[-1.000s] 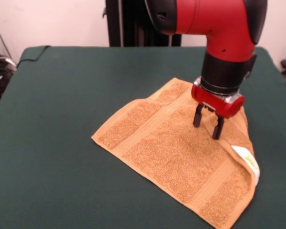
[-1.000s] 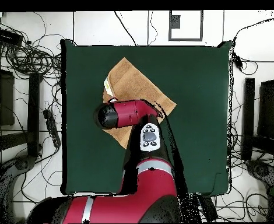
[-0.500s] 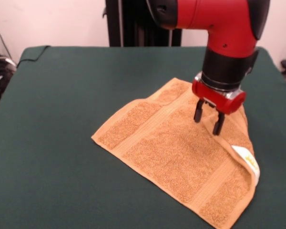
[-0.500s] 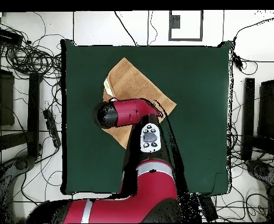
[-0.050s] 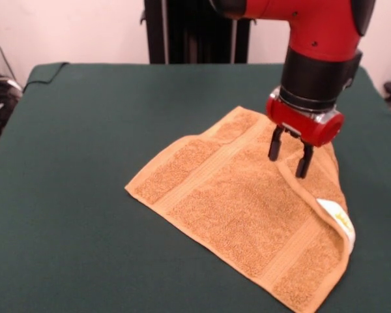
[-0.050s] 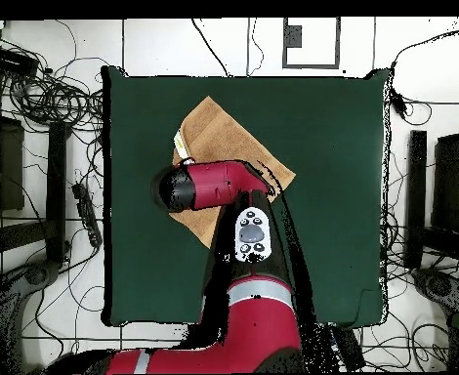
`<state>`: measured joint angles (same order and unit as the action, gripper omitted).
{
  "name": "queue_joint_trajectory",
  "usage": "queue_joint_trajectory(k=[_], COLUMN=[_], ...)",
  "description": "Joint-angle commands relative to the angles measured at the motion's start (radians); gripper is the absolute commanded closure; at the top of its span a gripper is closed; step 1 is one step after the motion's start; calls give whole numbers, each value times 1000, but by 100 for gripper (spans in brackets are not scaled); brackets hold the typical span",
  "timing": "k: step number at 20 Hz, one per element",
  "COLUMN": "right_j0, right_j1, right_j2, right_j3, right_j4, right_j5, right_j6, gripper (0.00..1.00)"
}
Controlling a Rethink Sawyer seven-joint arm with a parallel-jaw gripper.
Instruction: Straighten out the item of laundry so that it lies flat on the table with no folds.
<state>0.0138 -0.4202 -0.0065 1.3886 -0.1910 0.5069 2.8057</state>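
Note:
The item of laundry (image 5: pixel 241 208), an orange-tan terry towel, lies on the green table (image 5: pixel 85 163) at the right of the front view. Its right edge is folded over, showing a white label (image 5: pixel 335 218). Flat woven bands cross it near two edges. My gripper (image 5: pixel 289 156) hangs open just above the towel's far right part, holding nothing. In the overhead view the towel (image 6: pixel 224 142) shows beyond the red arm (image 6: pixel 209 186), which hides the gripper and part of the towel.
Cables and equipment (image 6: pixel 38 98) lie on the floor around the table (image 6: pixel 331 195). A black post (image 5: pixel 182 29) stands behind the table's far edge.
The gripper has risen a little off the towel and shifted slightly right in the front view. The towel has not moved.

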Motion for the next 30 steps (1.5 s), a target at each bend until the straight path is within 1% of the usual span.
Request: queue_joint_trajectory(k=[1, 6, 12, 17, 30], right_j0=[26, 47, 52, 69, 62], right_j1=[52, 97, 98, 130, 158], right_j2=[52, 31, 27, 10, 3], right_j3=[51, 33, 55, 50, 52], right_j4=[47, 34, 28, 6, -20], right_j5=[56, 2, -20, -56, -69], right_j6=[59, 88, 92, 98, 52], gripper=[0, 0, 0, 0, 0])
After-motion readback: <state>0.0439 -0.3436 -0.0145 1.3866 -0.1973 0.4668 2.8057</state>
